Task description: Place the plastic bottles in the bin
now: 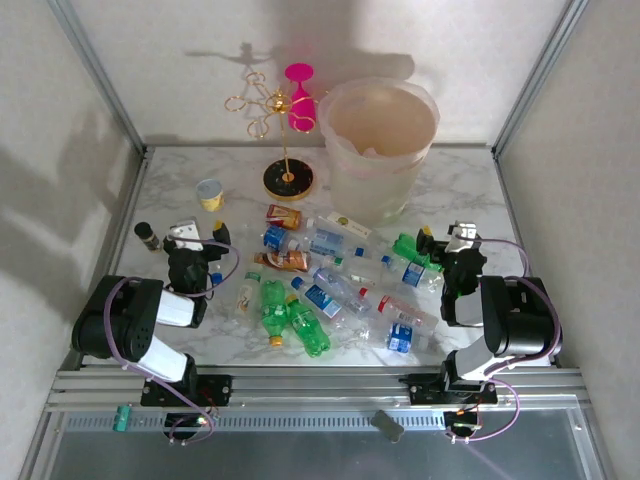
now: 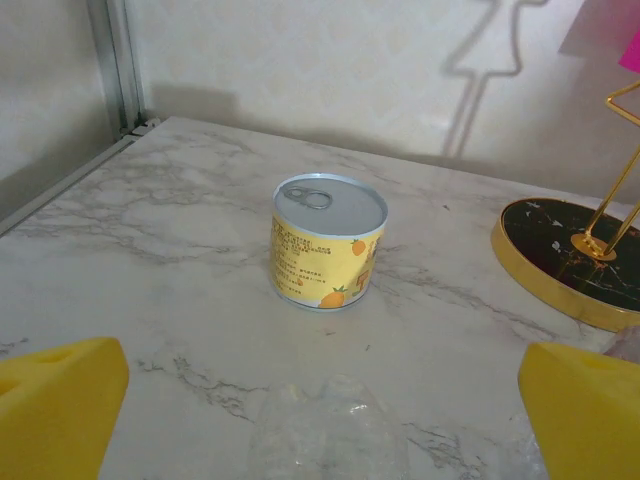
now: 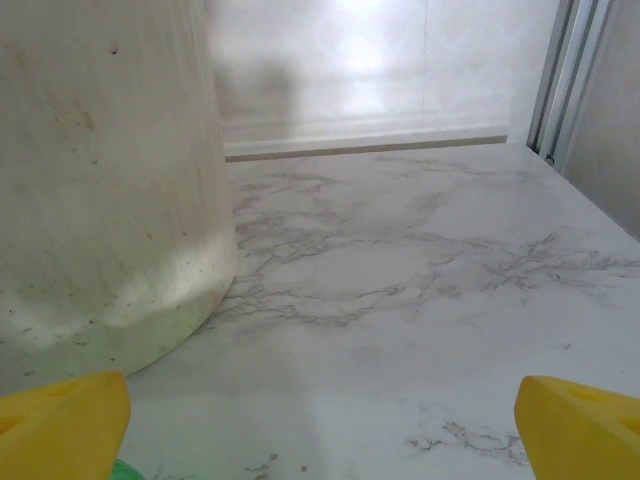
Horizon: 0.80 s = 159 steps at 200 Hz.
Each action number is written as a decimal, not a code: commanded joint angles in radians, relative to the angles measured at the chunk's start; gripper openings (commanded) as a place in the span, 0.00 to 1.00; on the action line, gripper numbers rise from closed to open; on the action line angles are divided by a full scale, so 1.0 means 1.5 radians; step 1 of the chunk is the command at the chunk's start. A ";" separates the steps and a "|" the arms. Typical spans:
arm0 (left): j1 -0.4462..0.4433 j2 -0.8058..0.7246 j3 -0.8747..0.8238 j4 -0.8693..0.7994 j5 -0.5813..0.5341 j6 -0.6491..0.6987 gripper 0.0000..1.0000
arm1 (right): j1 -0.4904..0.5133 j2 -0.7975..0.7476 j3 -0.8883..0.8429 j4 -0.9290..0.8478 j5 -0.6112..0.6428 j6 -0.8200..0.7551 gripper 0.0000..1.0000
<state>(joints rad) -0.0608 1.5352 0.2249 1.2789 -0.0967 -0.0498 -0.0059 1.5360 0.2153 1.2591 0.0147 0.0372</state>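
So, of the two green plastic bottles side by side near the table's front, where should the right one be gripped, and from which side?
Take the right green plastic bottle at mid-body from above, jaws across its width. It lies flat on the white marble table, with the other green bottle close on its left, so favour the near end, where they seem to part.

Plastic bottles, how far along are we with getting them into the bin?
Nothing looks done yet: no bottle can be made out inside the bin. Nothing is in hand either; the left gripper and right gripper are both open and empty. All the plastic bottles lie scattered on the table between the two grippers, so the whole pile is left.
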 commanded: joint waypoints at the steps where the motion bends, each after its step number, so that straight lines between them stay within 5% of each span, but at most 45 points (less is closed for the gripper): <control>1: 0.005 0.001 0.006 -0.004 0.012 -0.005 0.99 | 0.003 0.006 0.011 -0.001 0.000 -0.009 0.99; 159: 0.003 0.001 0.007 -0.005 0.009 -0.005 0.99 | 0.007 0.005 0.011 0.000 0.006 -0.013 0.99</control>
<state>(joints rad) -0.0608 1.5352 0.2249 1.2789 -0.0967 -0.0502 -0.0021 1.5360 0.2153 1.2591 0.0154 0.0368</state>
